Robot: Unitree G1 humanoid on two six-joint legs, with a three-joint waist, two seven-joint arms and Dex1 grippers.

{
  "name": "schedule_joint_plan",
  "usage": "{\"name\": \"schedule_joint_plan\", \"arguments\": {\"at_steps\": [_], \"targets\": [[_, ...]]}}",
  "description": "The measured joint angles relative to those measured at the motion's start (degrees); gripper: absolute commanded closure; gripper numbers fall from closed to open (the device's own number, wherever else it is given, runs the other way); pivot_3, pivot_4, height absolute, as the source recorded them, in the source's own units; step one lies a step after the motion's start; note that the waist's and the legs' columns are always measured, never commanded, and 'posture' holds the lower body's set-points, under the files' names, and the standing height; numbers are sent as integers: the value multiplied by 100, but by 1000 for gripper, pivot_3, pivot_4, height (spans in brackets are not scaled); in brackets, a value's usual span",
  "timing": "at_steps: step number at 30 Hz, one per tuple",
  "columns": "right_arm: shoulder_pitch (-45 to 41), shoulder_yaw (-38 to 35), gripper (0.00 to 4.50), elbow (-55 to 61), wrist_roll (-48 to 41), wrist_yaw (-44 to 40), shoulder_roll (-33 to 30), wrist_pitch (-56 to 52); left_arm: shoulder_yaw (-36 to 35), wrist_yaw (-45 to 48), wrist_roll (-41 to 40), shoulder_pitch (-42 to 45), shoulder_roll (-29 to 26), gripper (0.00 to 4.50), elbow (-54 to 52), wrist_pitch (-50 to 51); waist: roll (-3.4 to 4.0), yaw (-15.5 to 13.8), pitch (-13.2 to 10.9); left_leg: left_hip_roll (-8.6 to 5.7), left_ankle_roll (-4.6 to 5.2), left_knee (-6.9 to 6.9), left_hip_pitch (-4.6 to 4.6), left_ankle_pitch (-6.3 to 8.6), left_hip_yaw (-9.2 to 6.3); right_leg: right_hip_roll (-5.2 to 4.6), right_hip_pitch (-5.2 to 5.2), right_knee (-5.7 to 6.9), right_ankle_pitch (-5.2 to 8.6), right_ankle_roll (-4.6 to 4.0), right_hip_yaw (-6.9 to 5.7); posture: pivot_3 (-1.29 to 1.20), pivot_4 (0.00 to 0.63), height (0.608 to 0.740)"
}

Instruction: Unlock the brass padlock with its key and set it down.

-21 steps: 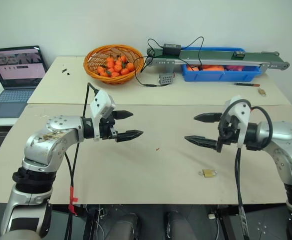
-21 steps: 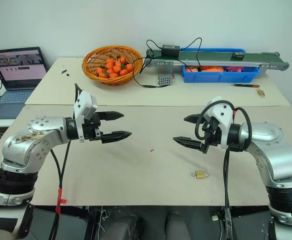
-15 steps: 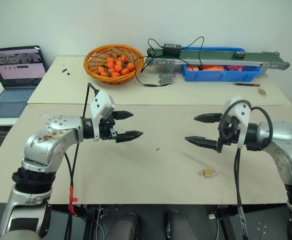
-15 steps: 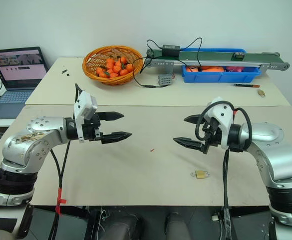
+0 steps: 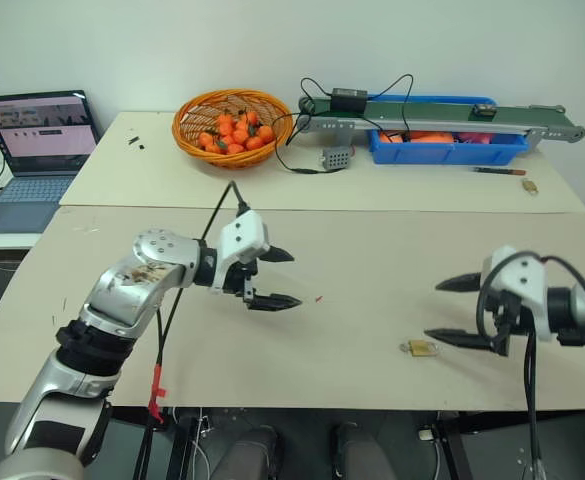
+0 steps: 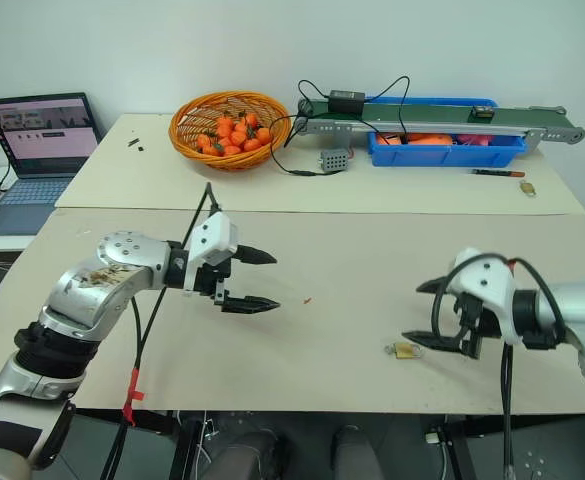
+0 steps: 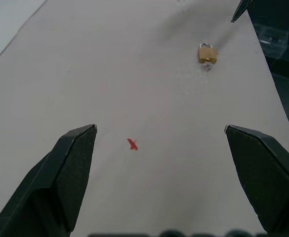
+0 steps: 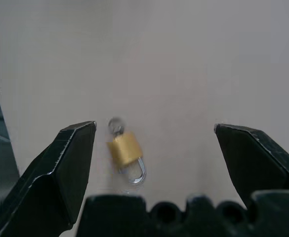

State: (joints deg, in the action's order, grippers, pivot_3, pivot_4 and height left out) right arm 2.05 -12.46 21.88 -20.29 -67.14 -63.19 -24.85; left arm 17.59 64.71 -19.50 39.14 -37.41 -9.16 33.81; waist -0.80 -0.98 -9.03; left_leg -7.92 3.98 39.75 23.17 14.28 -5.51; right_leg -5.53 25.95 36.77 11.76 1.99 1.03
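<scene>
The brass padlock [image 5: 419,347] lies flat on the beige table [image 5: 352,240] near its front edge, right of centre, with its silver shackle [image 8: 137,173] closed. A small silvery piece [image 8: 115,124] at the body's other end looks like the key. My right gripper [image 5: 435,312] hovers low just right of the padlock, open, its nearer fingertip [image 5: 431,335] close beside it without touching. From the right wrist, the padlock lies between the spread fingers [image 8: 75,163]. My left gripper [image 5: 294,279] is open and empty over the table's middle, pointing toward the padlock [image 7: 207,53].
A basket of oranges [image 5: 229,125], a conveyor [image 5: 442,110], a blue bin [image 5: 447,148] and cables line the far table. A pen [image 5: 497,171] and a small brownish object [image 5: 529,185] lie at the far right. A laptop [image 5: 40,140] stands left. A red mark [image 5: 318,298] dots the table.
My right gripper has dropped and pulled back toward the table's front edge, ending beside the padlock. My left gripper has reached further toward the middle and tilted down. Both stay open.
</scene>
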Motion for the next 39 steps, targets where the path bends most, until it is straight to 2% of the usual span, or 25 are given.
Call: {"name": "schedule_joint_plan", "arguments": {"at_steps": [7,19,26,32,35,39], "targets": [[228,270,0,-151,205,-124,169,637,130,57,224,289,117,70,235,-33,0,41,0,12,-1,-1,-31,0,8,11,-33,-2,0,0,3,0,150,740],[-785,1466,0,-1602,958,-144,908,1833,86,78,289,314,-226,70,199,190,-1,36,-1,13,6,-4,-67,5,6,17,-73,-15,2,2,-2,0,150,740],[-1125,1619,0,-2272,1053,-353,968,2269,-234,-56,250,297,-465,70,55,447,0,28,-1,15,1,-8,-72,7,6,21,-76,-14,2,2,-1,0,150,740],[-1189,1632,0,-2401,1064,-501,967,2383,-293,-108,216,276,-498,70,-112,618,1,31,-1,15,2,-9,-75,8,6,22,-77,-14,2,2,-1,0,150,740],[-1174,1632,726,-2399,1063,-539,965,2383,-293,-109,213,277,-499,0,-119,623,1,31,-1,15,1,-9,-75,8,6,22,-78,-14,2,2,0,0,150,740],[-1074,1630,2107,-2367,1053,-594,963,2404,-293,-109,211,278,-499,0,-118,626,0,32,-1,15,2,-8,-78,9,6,22,-81,-15,2,2,0,0,150,740]]}}
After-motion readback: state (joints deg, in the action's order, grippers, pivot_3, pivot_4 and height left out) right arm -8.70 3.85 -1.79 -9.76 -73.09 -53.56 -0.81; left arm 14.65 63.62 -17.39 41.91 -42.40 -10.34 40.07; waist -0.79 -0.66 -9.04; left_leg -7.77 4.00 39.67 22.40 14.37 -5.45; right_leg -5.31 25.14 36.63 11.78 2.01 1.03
